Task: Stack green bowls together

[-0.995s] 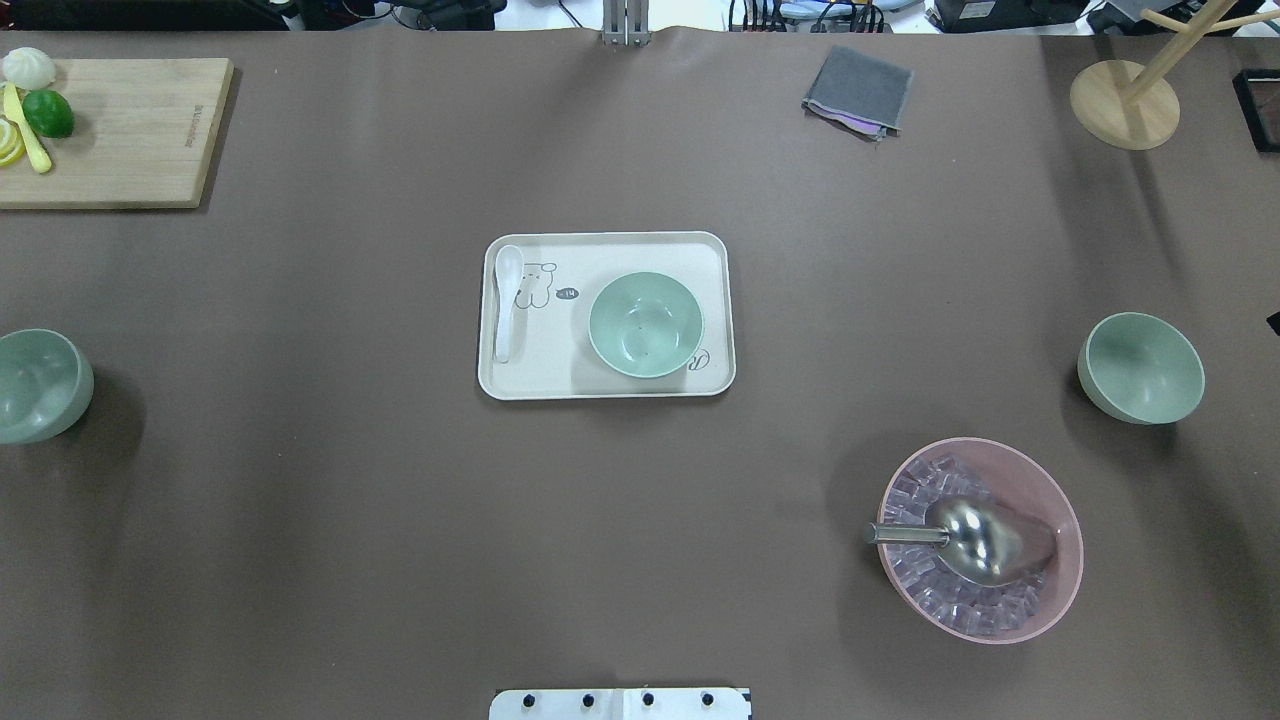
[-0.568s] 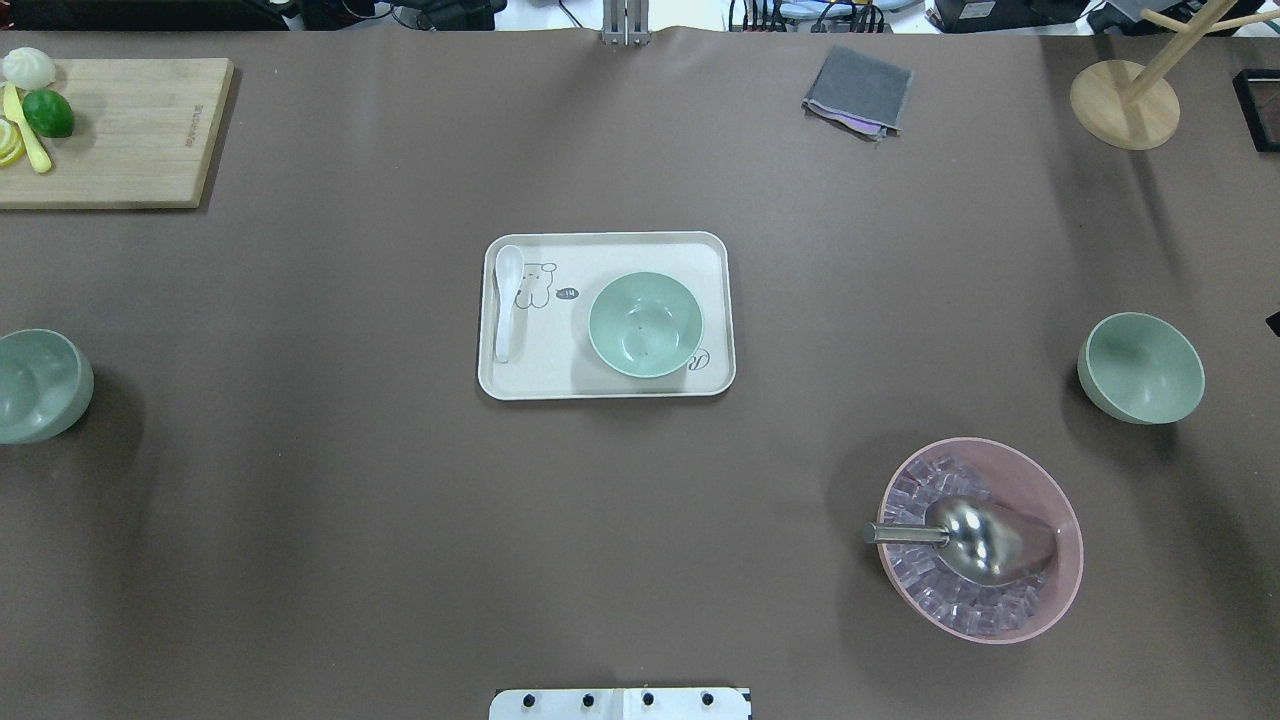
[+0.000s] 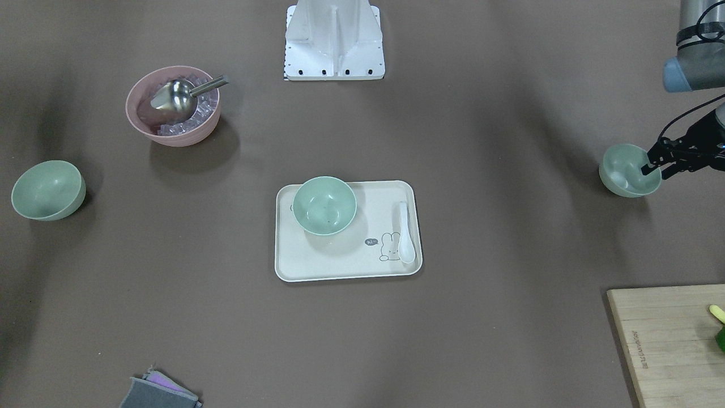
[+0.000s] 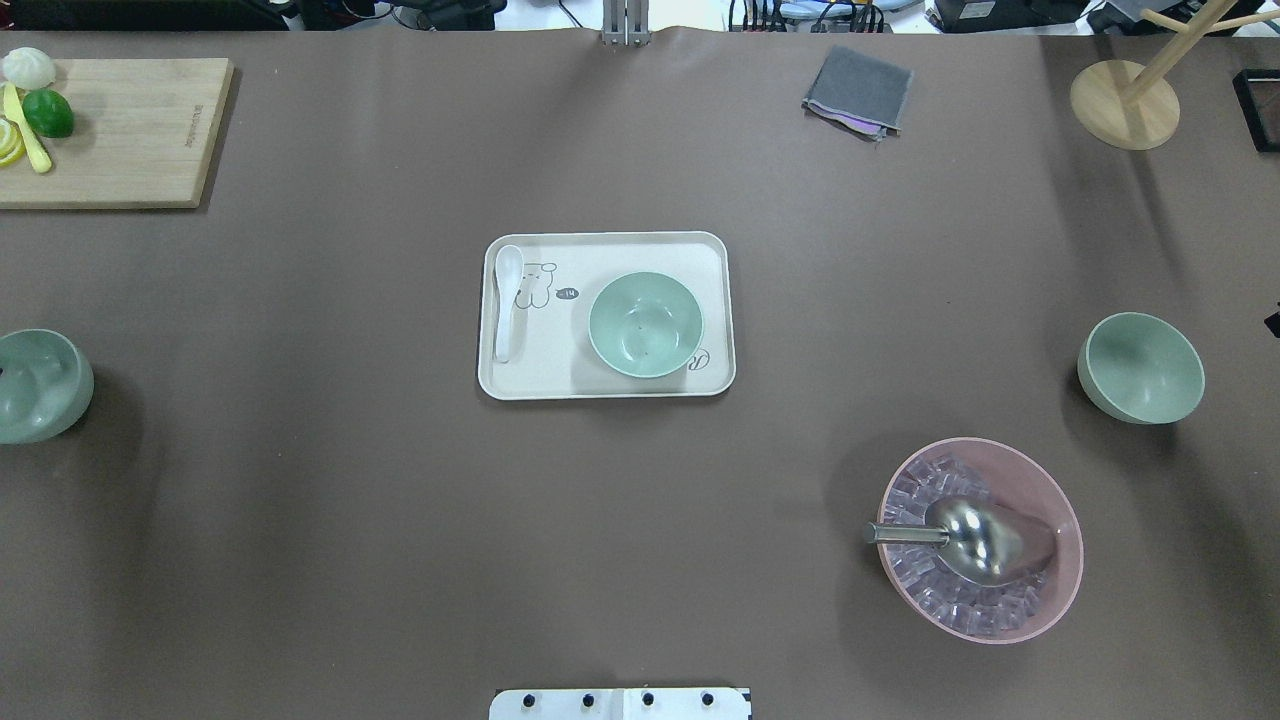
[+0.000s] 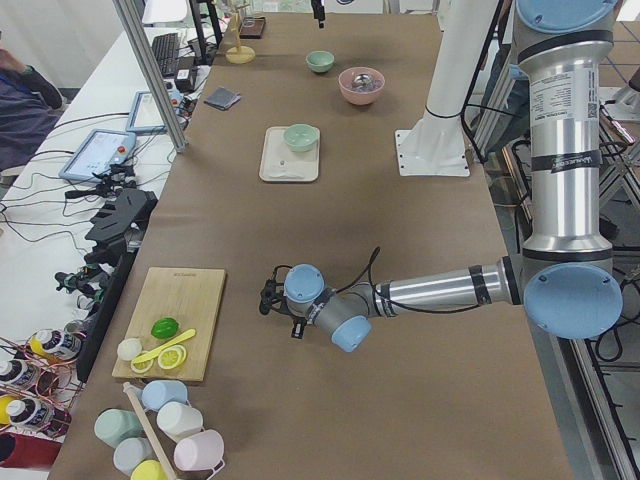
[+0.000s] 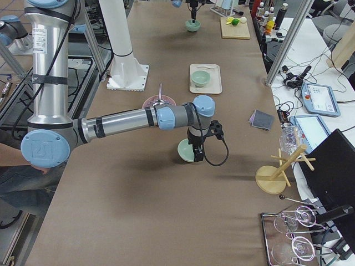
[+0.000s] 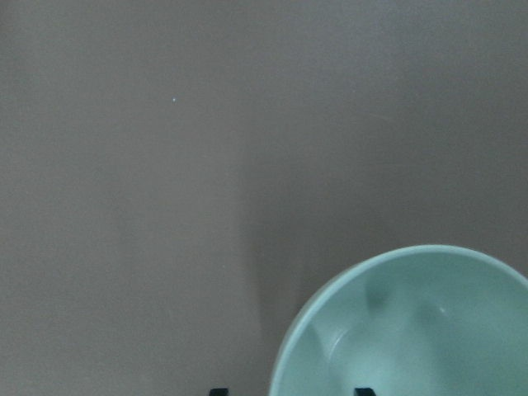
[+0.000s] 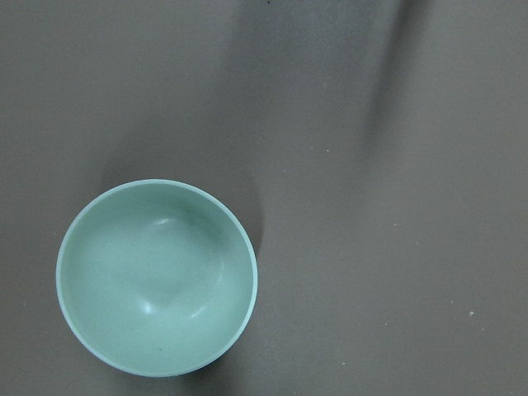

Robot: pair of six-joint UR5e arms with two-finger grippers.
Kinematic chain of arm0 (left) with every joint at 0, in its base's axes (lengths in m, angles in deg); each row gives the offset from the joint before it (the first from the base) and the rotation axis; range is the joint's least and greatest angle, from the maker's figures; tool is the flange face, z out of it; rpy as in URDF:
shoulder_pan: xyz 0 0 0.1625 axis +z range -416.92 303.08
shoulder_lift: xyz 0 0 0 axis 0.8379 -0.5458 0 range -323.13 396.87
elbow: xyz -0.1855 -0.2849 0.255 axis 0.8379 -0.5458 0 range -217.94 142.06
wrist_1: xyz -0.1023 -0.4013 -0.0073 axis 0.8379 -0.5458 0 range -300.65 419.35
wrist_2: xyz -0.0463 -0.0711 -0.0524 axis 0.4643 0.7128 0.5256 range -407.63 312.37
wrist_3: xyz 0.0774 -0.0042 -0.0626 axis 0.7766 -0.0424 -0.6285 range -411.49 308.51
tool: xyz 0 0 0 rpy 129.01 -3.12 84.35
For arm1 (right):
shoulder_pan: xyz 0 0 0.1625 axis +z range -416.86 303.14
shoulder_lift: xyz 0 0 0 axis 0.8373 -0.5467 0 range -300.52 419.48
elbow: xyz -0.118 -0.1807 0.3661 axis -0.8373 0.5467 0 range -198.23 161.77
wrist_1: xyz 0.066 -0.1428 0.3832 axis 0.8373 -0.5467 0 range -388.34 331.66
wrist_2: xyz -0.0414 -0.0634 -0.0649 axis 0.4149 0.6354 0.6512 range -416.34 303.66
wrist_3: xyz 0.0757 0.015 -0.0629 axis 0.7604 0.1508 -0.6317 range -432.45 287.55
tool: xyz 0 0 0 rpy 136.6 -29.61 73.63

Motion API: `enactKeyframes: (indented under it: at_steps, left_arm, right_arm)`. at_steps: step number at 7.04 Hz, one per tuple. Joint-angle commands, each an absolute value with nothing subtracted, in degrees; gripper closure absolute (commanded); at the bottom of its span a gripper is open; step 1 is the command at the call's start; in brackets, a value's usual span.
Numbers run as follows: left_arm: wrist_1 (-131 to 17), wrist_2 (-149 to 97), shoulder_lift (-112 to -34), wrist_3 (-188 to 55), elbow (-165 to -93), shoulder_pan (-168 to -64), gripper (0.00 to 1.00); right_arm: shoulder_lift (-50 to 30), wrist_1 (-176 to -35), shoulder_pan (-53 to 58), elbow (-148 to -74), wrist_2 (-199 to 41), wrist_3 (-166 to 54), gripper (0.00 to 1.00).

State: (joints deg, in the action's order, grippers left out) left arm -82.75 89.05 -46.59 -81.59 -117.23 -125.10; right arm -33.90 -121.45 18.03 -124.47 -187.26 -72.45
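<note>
Straddling left green bowl (image 3: 623,170) rim, left tool (image 3: 655,169) spread wide for rim pinch; right tool (image 6: 194,145) width: cannot tell.

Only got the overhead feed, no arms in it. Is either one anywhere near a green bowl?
Observer: Yes. The front camera shows the left gripper down at the rim of the left bowl.
Operator: Closed on it?
Observer: No. In the left wrist view one fingertip is inside the bowl and the other outside, set apart.
Operator: Right arm?
Observer: The right side camera has the right arm reaching over the right bowl. I can't tell whether the right gripper is open.
</note>
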Motion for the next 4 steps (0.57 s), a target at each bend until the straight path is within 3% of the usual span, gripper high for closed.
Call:
enactKeyframes:
  at_steps: [1,4]
  left_arm:
    - [-83.47,89.04,-46.45,-81.55,-117.30,-124.69,0.87]
    - [-83.38,88.95,-46.80,-81.55,-117.21,-124.77,0.92]
  right_arm:
    - [-33.77,-121.51,17.76,-124.40,-187.30,-72.45,0.00]
    - [-33.69,-121.42,17.67,-124.40,-187.30,-72.45,0.00]
